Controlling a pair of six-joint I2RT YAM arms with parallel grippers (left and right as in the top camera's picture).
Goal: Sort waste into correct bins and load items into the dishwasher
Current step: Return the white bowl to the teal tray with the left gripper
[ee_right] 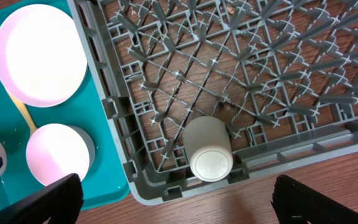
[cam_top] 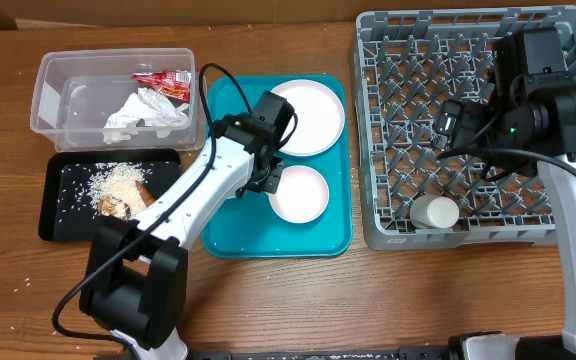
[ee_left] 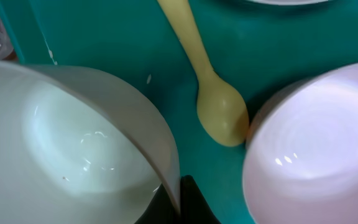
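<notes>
**Left gripper** (ee_left: 180, 206), clenched on the thin rim of a bowl (ee_left: 73, 137). The bowl is tilted over the tray (ee_left: 104, 37), near the spoon (ee_left: 221, 112) and the other bowl (ee_left: 316, 143).

We judge the pinch narrow: a quick swing may let the bowl slip or rotate, and a low path may clip the spoon or the other bowl.

The rack (cam_top: 468, 238) lies well to the right. A cup (cam_top: 435, 211) sits in its near corner, and the right gripper (cam_top: 450, 125) hovers above it with jaws wide and empty. Neither is in the bowl's way over the tray.

The left arm (cam_top: 183, 195) reaches diagonally from the near edge, past the black bin (cam_top: 50, 225), with its wrist bent downward.
</notes>
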